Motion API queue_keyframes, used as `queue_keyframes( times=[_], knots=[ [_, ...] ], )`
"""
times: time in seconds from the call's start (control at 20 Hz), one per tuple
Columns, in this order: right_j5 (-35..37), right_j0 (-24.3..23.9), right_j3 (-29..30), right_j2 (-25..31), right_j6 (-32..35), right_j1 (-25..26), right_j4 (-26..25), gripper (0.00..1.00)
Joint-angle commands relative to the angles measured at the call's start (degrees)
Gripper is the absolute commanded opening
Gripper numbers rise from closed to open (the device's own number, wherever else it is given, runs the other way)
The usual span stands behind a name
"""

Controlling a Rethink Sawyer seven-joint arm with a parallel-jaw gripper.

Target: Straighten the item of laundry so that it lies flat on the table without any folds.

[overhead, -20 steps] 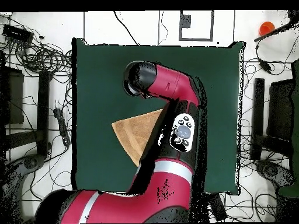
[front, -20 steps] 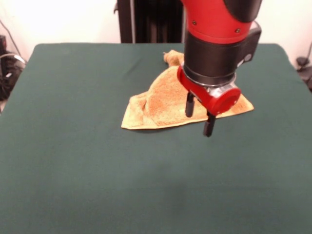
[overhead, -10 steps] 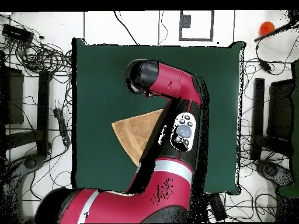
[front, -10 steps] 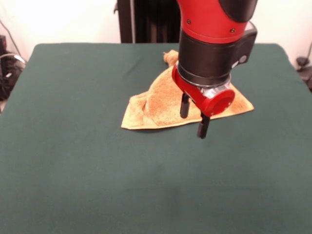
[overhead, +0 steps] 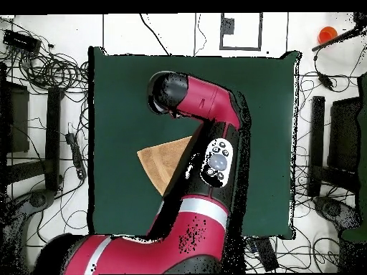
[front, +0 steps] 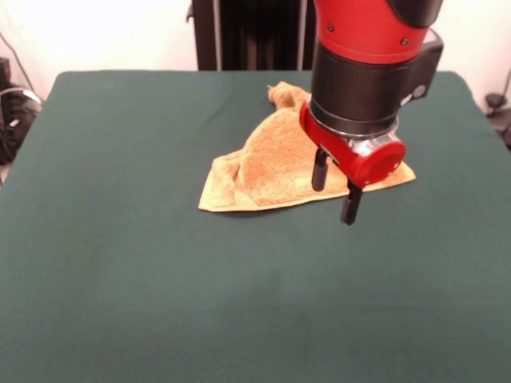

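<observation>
Gripper (front: 334, 189) hung over the near edge of the towel (front: 275, 163), two black fingers (front: 320, 170) spread apart with nothing between them, tips apparently clear of the cloth; contact could not be confirmed from the front view. The towel lay on the table (front: 120, 263) folded into a rough triangle, far of centre and slightly right in the front view. Long base edge ran roughly 9 to 3 o'clock, from the left corner to the right corner poking out past the gripper. Apex bunched up toward 12 o'clock, under the arm. A thicker doubled layer showed at the left part of the triangle.

Key relation: from the gripper, most of the towel lay toward 10–11 o'clock in the front view; the base edge passed just behind the fingers. The finger pair was set diagonally, one nearer the cloth, one over bare green.

In the overhead view the arm hid the gripper; only a tan wedge of the towel (overhead: 163, 163) showed, pointing toward 6 o'clock, left of the arm, mid-table (overhead: 265, 93).

Judgement: still folded, task not near done. Next move likely needs dropping onto the upper layer's free edge and pulling it away from the fold. Risk: pinching both layers and dragging the whole towel.
</observation>
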Motion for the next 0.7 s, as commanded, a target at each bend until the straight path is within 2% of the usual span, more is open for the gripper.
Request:
queue_keyframes(
  times=[0.05, 0.35, 0.45, 0.7],
  knots=[
    [6.5, 3.7, 4.1, 0.0, 23.6, -1.2, 4.6, 1.0],
    [7.9, 6.6, 2.9, -3.2, 29.8, -0.5, 6.3, 1.0],
    [8.1, 7.4, 3.2, -3.7, 33.7, -0.5, 7.9, 1.0],
    [8.9, 8.6, 2.2, -6.7, 37.3, 0.9, 7.5, 1.0]
  ],
)
